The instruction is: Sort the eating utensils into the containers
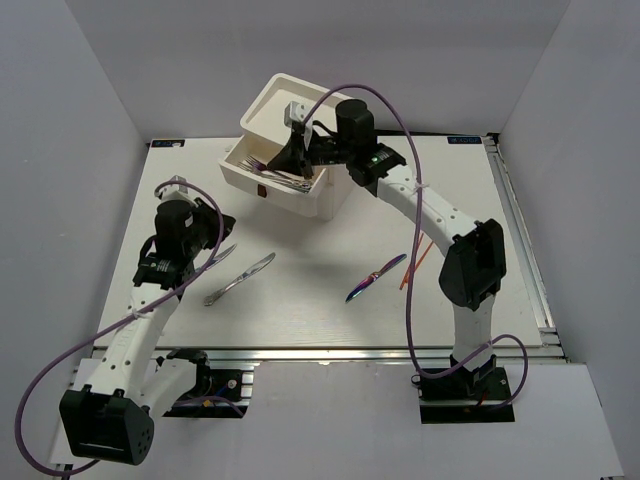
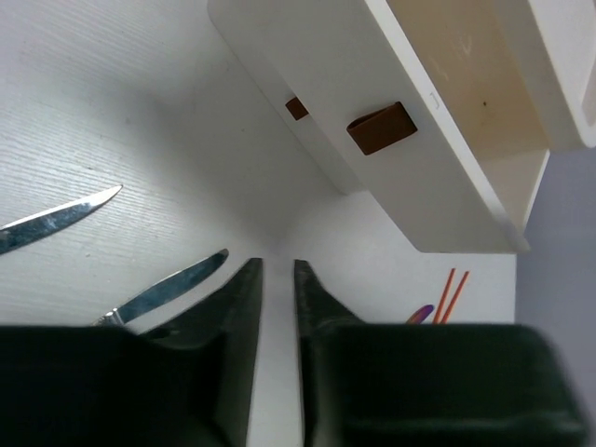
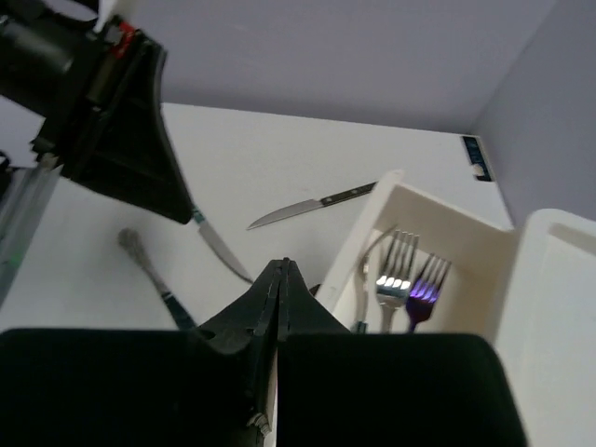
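Note:
The white drawer unit (image 1: 300, 190) stands at the back centre. Its upper drawer (image 1: 240, 165) is pulled out and holds forks (image 1: 275, 168). In the right wrist view these are a silver fork (image 3: 396, 272) and a purple fork (image 3: 426, 291). My right gripper (image 1: 291, 152) is shut and empty just above this drawer's near edge (image 3: 284, 265). My left gripper (image 1: 218, 233) hovers over the table with its jaws a narrow gap apart and empty (image 2: 277, 265). Two knives (image 1: 243, 277) lie beside it (image 2: 168, 287). An iridescent purple utensil (image 1: 372, 282) and orange chopsticks (image 1: 415, 262) lie right of centre.
The unit's top is an open tray, set toward the back. Dark red pulls (image 2: 380, 128) mark the drawer fronts. A black-handled knife (image 3: 317, 205) and a teal-handled utensil (image 3: 158, 279) lie on the table. Grey walls enclose three sides.

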Controlling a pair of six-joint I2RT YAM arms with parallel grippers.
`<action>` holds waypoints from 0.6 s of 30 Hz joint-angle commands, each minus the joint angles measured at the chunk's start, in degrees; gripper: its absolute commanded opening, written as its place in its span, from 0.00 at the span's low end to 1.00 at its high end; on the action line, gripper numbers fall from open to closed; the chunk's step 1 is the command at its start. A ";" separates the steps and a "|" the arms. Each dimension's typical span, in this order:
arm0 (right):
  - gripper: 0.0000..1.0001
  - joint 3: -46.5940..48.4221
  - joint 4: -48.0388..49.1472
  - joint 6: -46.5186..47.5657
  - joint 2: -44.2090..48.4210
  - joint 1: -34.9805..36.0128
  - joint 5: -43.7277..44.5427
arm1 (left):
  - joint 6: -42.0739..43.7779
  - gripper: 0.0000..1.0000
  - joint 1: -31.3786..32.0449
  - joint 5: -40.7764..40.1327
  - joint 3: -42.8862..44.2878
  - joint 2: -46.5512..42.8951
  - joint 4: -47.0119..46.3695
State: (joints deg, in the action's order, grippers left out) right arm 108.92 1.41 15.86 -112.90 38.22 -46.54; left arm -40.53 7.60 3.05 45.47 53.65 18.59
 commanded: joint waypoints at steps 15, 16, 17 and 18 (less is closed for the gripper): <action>0.00 -1.52 -14.33 6.47 -2.85 6.34 17.52 | 3.18 0.18 -0.39 -4.10 3.83 0.05 4.26; 0.00 -1.61 -13.89 6.12 -3.11 6.78 18.85 | 3.44 0.18 -0.39 -4.10 4.27 0.31 4.44; 0.00 -1.52 -13.98 6.38 -3.29 7.04 20.51 | 3.53 0.18 -0.39 -4.02 4.45 0.49 4.53; 0.00 -1.52 -13.98 6.81 -3.46 7.13 21.49 | 3.71 0.18 -0.39 -3.93 4.62 0.58 4.70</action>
State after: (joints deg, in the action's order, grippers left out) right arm 106.98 -13.61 22.70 -116.27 44.80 -32.05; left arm -38.28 7.60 -0.05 47.62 54.04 22.26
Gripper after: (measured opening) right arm 0.006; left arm 0.182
